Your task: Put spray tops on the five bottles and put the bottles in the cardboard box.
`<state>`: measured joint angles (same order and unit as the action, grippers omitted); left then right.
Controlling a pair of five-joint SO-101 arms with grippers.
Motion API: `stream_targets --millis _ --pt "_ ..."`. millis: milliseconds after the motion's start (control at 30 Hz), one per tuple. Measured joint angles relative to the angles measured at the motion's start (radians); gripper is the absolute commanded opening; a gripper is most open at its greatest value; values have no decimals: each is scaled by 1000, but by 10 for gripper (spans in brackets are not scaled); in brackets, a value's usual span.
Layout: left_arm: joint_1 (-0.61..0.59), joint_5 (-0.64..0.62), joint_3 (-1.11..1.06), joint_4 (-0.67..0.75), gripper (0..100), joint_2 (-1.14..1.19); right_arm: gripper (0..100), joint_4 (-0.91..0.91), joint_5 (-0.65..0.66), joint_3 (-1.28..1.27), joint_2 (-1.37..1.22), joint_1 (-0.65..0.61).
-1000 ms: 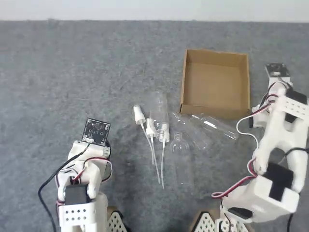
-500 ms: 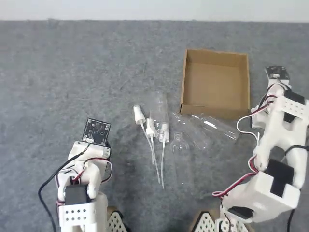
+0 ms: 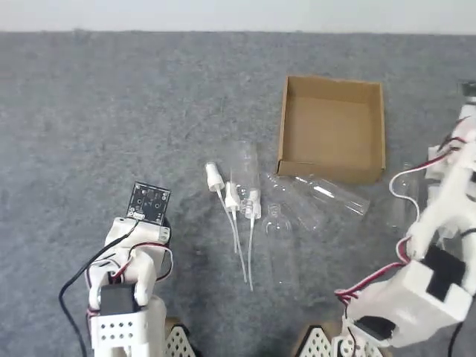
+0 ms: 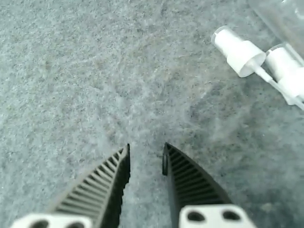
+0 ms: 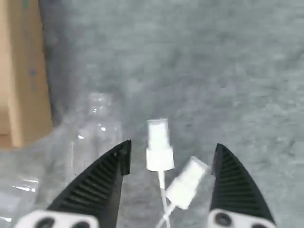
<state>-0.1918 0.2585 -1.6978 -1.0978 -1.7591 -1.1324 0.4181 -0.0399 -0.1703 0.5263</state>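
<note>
Several clear bottles lie on the grey carpet in front of the cardboard box (image 3: 332, 126): one (image 3: 244, 165) by three white spray tops (image 3: 233, 199), others (image 3: 277, 239) (image 3: 332, 195) beside them. Another bottle (image 3: 401, 196) (image 5: 97, 130) lies just right of the box. My right gripper (image 5: 172, 147) hangs open over two more spray tops (image 5: 158, 147) (image 5: 185, 183) beside that bottle. My left gripper (image 4: 146, 146) is slightly open above bare carpet, with two spray tops (image 4: 237, 49) (image 4: 289, 71) off to one side.
The box stands open with bare cardboard inside, and its edge (image 5: 24, 71) is close to the right gripper. The right arm (image 3: 443, 223) stands at the table's right edge, the left arm (image 3: 130, 275) at the front left. Wide carpet lies free on the left.
The right arm has swung to the right, away from the box, uncovering the bottle beside the box. The left arm and the bottles in the middle have stayed put.
</note>
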Motion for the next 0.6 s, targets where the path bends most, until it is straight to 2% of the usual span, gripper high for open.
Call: stream_targets --millis 300,467,600 --pt "0 0 0 0 100 0 206 3 43 5 -206 6" --pt "0 0 0 0 100 0 96 40 46 5 -255 14" --pt "0 0 0 0 100 0 46 61 46 14 -278 41"
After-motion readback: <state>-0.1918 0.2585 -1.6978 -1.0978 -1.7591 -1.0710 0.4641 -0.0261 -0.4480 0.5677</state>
